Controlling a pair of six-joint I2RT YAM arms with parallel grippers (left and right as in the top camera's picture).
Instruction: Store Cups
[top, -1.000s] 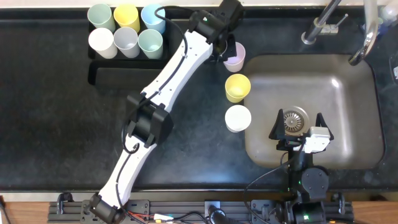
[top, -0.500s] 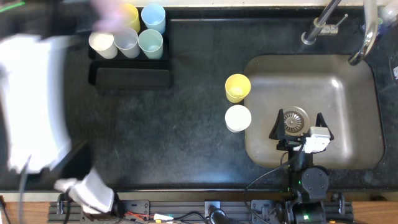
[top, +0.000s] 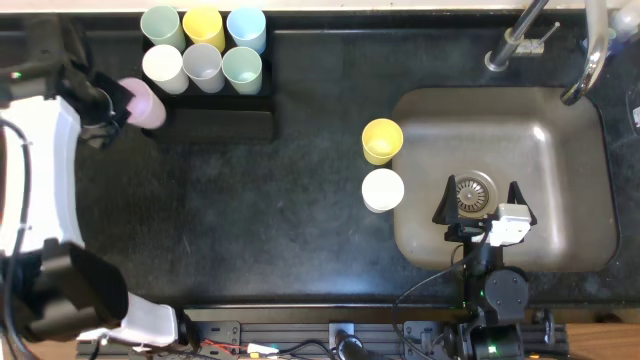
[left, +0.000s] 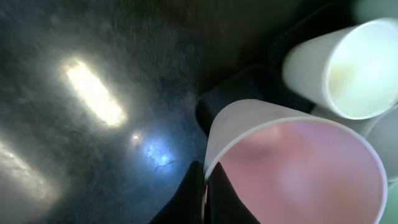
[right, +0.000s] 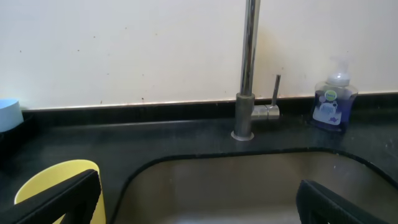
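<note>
Pink cup (top: 146, 103) hangs tilted in the left gripper (top: 122, 103), whose fingers pinch its rim, at the left end of the black tray (top: 210, 125) and near the racked white cup (top: 164, 68). A yellow cup (top: 381, 140) and a loose white cup (top: 382, 189) stand on the counter (top: 300, 220) at the left edge of the sink (top: 560, 180). The right gripper (top: 481, 200) hangs over the basin, fingers spread apart.

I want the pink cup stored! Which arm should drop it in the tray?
Left. The left tool grips the pale pink plastic cup beside the black cup tray; the right tool sits open over the steel sink.
</note>
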